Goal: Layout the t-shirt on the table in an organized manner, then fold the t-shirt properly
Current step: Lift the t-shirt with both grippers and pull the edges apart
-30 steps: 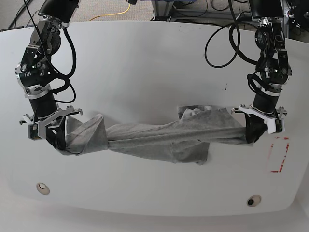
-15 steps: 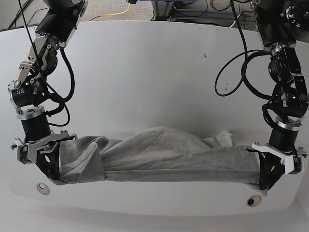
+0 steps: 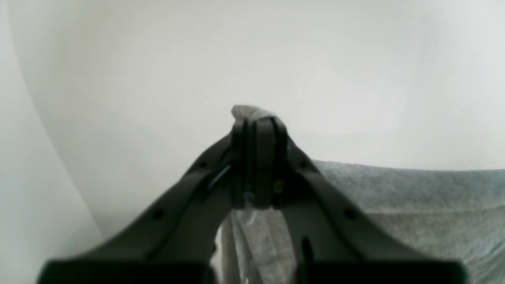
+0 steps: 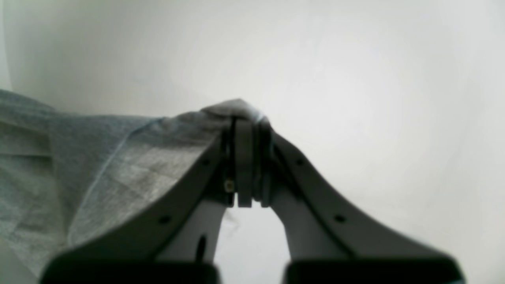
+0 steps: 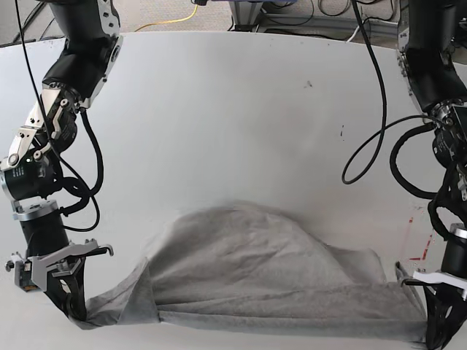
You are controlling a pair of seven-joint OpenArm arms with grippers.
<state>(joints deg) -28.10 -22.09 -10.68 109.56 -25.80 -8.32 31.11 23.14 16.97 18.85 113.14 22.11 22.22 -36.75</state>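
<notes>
Both grippers clamped on cloth, one at each end of the t-shirt [image 5: 263, 270]. Right gripper [image 5: 73, 310] sits at 8 o'clock in the base view; left gripper [image 5: 435, 337] at 4 o'clock, partly cut off by the frame's right edge.

Table [image 5: 233, 109]: white, bare over its far half; red tape mark just visible at 3 o'clock.

T-shirt: stretched across the near edge of the table, long axis running 9-to-3 between the two grippers. Near hem pulled into a nearly straight line; body humps up behind it toward 12, loose and wrinkled. Plain grey face up, no lettering seen.

Relation that matters: cloth lies inboard of each gripper, and its slack bulk lies toward 12. Judgement: the layout step is in hand; spreading calls for keeping the hem taut along that axis while the hump flattens. Left arm is nearer; the hold looks a little skewed.

Wrist views add what the base view cannot: in the left wrist view, left gripper [image 3: 255, 130] has jaws together with a tuft of t-shirt [image 3: 414, 213] poking past the tips at 12. Right wrist view: right gripper [image 4: 246, 132] likewise closed, t-shirt [image 4: 98, 165] fanning off toward 9.
</notes>
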